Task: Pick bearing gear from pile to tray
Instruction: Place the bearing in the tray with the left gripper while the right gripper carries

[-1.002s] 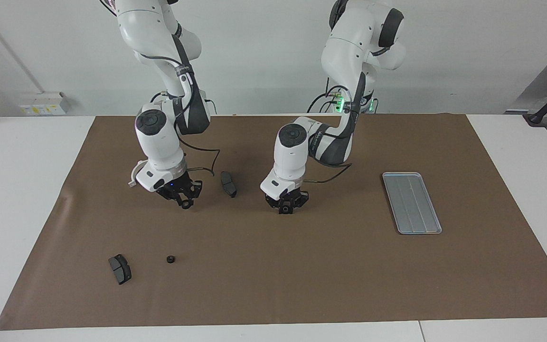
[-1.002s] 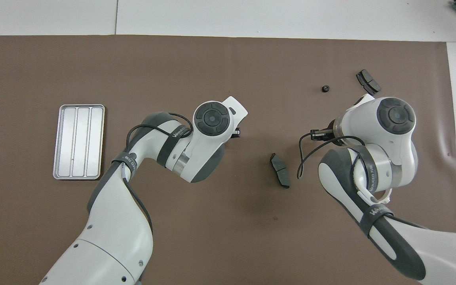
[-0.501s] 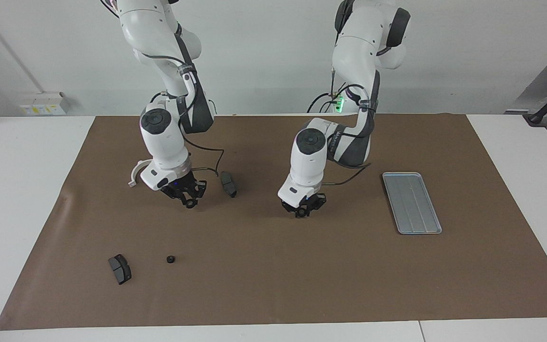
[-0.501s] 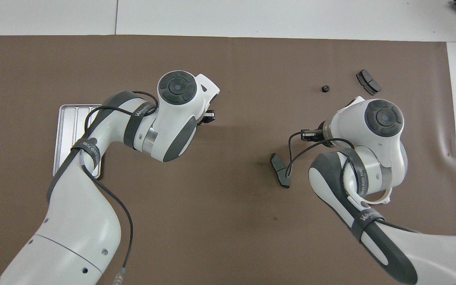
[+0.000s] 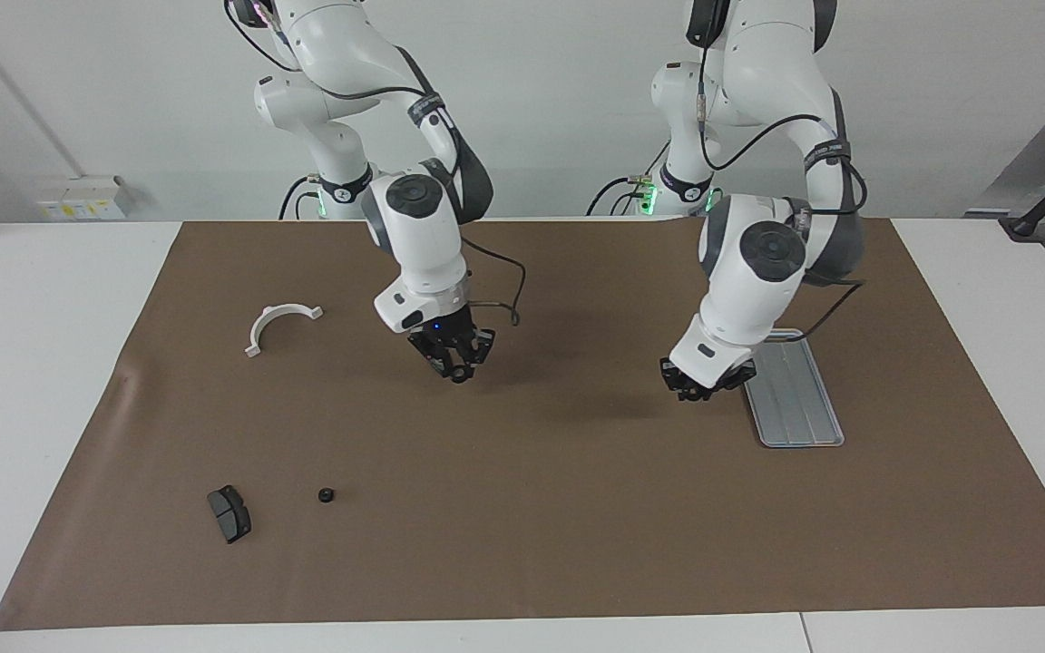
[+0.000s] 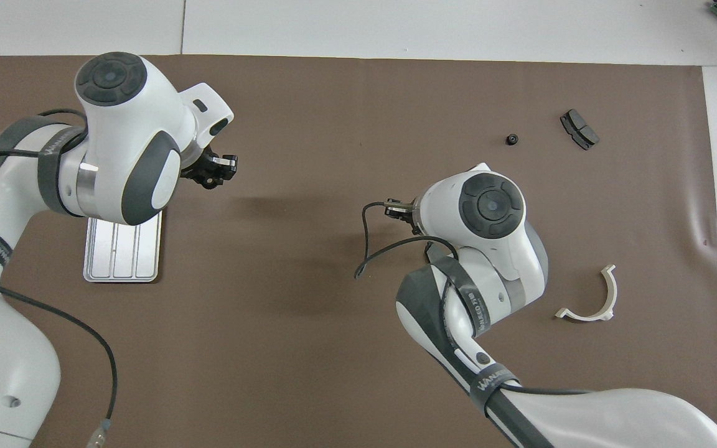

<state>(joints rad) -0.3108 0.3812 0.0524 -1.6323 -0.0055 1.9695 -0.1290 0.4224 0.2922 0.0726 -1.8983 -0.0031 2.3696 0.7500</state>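
Observation:
My left gripper (image 5: 697, 391) (image 6: 216, 170) hangs over the mat just beside the silver grooved tray (image 5: 799, 408) (image 6: 123, 261), shut on a small dark bearing gear; its arm covers part of the tray from above. Over the mat's middle, my right gripper (image 5: 457, 368) (image 6: 397, 209) is raised and shut on another small black gear. What is left of the pile lies toward the right arm's end: one loose black gear (image 5: 326, 495) (image 6: 511, 139), a dark brake pad (image 5: 229, 513) (image 6: 579, 129) beside it, and a white arc bracket (image 5: 279, 325) (image 6: 592, 298) nearer the robots.
A brown mat (image 5: 532, 526) covers the table's working area, with white table around it. A black cable (image 6: 371, 249) loops off the right wrist. The tray's bare part holds nothing.
Both arms have swung toward the left arm's end of the table. The left gripper has come up beside the tray. The right arm uncovered the white bracket and now hides a brake pad.

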